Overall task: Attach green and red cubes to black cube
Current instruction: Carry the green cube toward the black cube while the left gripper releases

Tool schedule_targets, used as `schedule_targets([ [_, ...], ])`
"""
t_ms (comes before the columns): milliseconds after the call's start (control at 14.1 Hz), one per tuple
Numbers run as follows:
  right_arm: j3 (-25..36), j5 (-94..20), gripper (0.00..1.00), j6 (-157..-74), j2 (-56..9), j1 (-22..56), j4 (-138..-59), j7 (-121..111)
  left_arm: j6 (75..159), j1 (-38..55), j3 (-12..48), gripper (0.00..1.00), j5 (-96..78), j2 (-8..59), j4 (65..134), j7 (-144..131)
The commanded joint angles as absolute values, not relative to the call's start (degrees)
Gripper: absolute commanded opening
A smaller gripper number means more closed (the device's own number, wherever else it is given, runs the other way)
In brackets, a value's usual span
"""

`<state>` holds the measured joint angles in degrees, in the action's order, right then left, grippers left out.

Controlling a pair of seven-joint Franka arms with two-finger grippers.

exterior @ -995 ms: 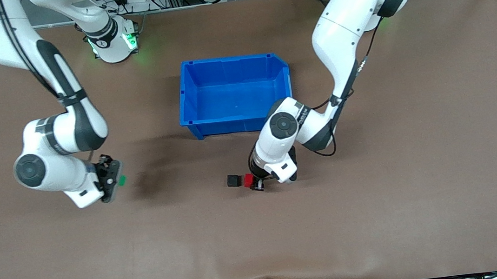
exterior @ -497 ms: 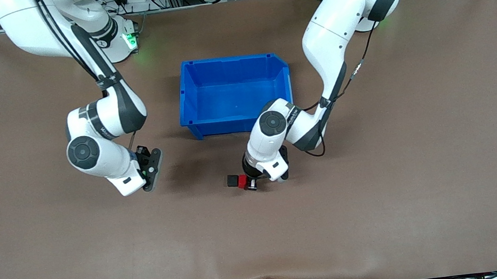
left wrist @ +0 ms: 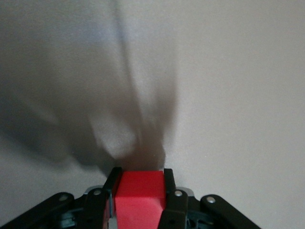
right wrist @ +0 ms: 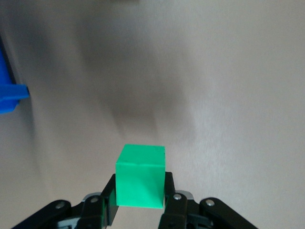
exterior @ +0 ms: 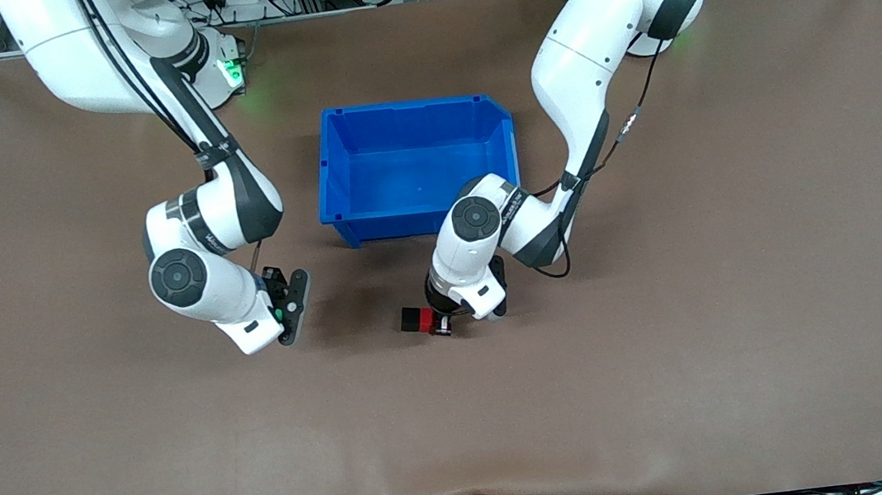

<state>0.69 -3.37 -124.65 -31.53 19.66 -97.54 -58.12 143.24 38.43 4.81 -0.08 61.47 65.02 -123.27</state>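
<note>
brown table (exterior: 669,354) carries a blue bin (exterior: 421,216) and black cube (exterior: 410,318).

The front view looked down from high across the table (exterior: 673,387), facing both bases. Each wrist view looked along its own jaws, close, at tabletop ahead. The right wrist view shared the blue bin (right wrist: 8,98) corner with the front view.

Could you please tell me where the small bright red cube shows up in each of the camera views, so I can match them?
Front view: the small bright red cube sits in the left gripper, beside the small matte black cube, nearer the camera than the blue plastic bin.
Left wrist view: red cube at bottom centre, clamped between black fingers.
Right wrist view: not in it.
Shared landmark: the brown tabletop.
</note>
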Motion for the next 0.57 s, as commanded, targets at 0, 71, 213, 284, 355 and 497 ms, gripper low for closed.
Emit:
schedule_targets([
  [0,1.1,-4.6,0.00,-124.4,-34.9,22.1,-92.9,-57.6,138.9,39.2,4.0,0.00,-1.7,62.3,64.0,-125.2],
  [71,1.1,-6.0,0.00,-125.0,-35.6,23.2,-92.0,-56.4,137.4,39.1,4.0,0.00,-2.8,62.0,64.0,-125.2],
  [213,1.1,-7.2,0.00,-128.0,-37.0,25.1,-91.4,-54.1,134.3,38.9,4.0,0.00,-4.0,60.6,64.0,-125.2],
  [284,1.1,-7.1,0.00,-130.1,-37.9,25.8,-91.4,-54.0,132.7,38.8,4.0,0.00,-4.0,60.4,64.0,-125.2],
  [355,1.1,-6.8,0.00,-132.6,-38.9,26.3,-91.4,-54.1,131.4,38.9,4.0,0.24,-4.0,60.4,64.0,-125.2],
  [497,1.1,-6.5,0.00,-137.6,-40.6,27.8,-91.4,-54.0,129.6,39.1,3.8,0.87,-3.5,60.0,64.0,-125.0],
])
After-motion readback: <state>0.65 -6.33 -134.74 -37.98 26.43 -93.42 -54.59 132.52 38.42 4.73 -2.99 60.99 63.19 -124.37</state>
